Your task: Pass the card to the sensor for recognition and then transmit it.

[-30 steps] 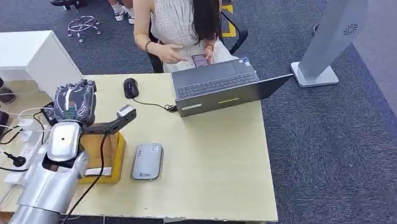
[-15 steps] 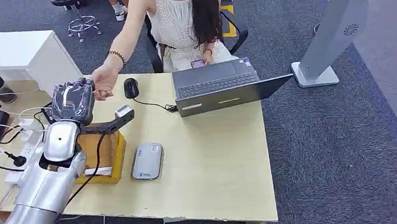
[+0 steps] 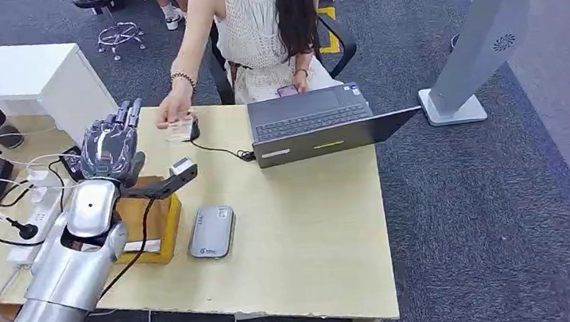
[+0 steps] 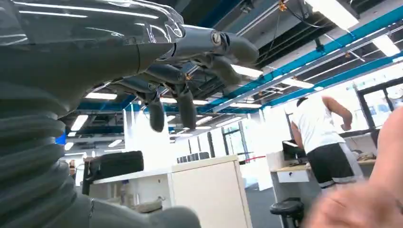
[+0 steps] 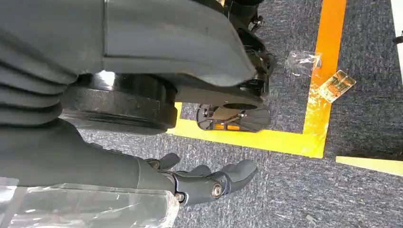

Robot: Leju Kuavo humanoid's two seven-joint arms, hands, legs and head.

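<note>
Since the card (image 3: 180, 130) now sits under the seated person's hand (image 3: 174, 113) at the far edge of the desk (image 3: 311, 214), just beside the black mouse (image 3: 191, 128), the handover looks complete as far as I can judge. The robot's left hand (image 3: 110, 147) is raised over the far left of the desk with its fingers (image 4: 186, 105) spread apart and nothing between them. Nearer, the grey card reader (image 3: 212, 232) lies flat just right of the yellow stand (image 3: 152, 223), well apart from the card, so the recognition step is presumably done too. The right hand (image 5: 199, 183) hangs toward the carpet, fingers loosely extended, holding nothing. What remains appears to be only bringing the left arm back from the desk.
</note>
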